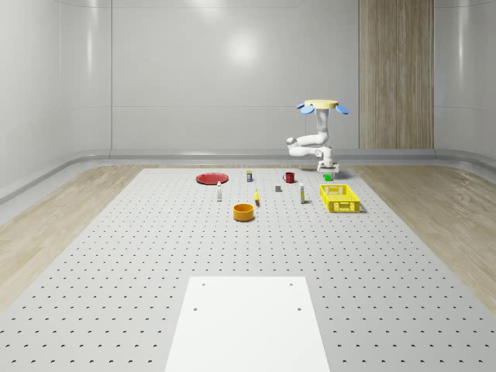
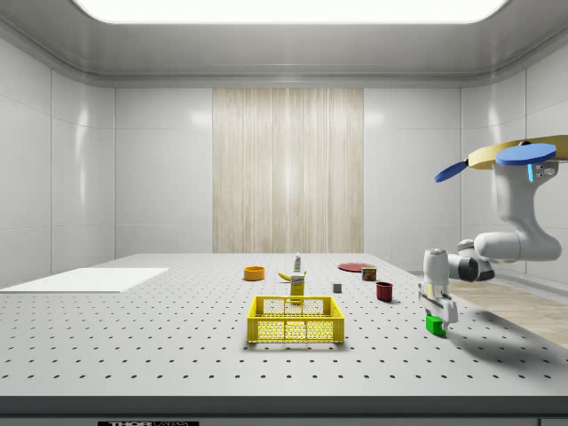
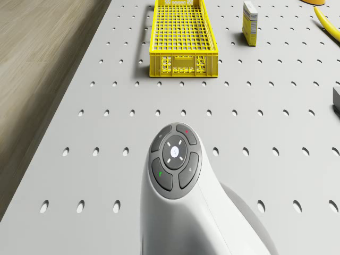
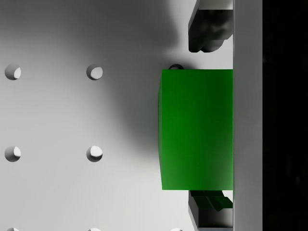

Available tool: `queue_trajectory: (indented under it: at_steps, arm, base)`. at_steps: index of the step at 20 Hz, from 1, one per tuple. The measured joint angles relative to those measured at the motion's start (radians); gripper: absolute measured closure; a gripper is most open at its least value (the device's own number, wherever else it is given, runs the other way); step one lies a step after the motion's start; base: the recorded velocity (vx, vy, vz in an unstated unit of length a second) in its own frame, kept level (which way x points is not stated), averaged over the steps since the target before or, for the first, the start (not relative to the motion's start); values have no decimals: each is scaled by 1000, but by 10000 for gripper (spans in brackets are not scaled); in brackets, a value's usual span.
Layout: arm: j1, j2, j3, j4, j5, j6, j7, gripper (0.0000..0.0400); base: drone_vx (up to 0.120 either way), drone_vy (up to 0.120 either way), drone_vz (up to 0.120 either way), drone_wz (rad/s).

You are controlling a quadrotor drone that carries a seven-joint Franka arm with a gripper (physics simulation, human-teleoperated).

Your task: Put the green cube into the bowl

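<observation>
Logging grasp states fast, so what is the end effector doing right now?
End effector: fingers straddle the green cube on the table; a firm closed grip cannot be told.

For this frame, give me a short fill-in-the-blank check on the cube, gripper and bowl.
1. The gripper is down at the ____ cube.
2. The cube rests on the ____, not in the bowl.
3. The orange bowl holds ____.
4. The drone hovers above the ____.

Missing: green; table; nothing; cube

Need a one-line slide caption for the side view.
Drone hovers beside the yellow mesh basket, its end effector lowered around the small green cube.
</observation>
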Motion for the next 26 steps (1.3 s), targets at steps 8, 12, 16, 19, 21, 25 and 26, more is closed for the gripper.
queue_trajectory:
  at_steps: [8,12,16,19,21,25,26]
  arm:
    - [-3,-20,-8,6,-3,24,0,110]
    - [-6,-28,-7,7,0,32,2,132]
    - [-9,-35,-5,7,3,38,4,133]
    - [-11,-38,17,1,25,32,9,139]
    - [-12,-39,42,-5,49,24,13,144]
    - [-16,-42,88,-14,97,13,23,148]
    - [-17,-44,97,-16,106,12,26,148]
  base:
    - [0,0,0,0]
    - [0,0,0,0]
    - [0,0,0,0]
    - [0,0,0,0]
    - [0,0,60,0]
    - [10,-40,120,0]
    - [120,-120,120,0]
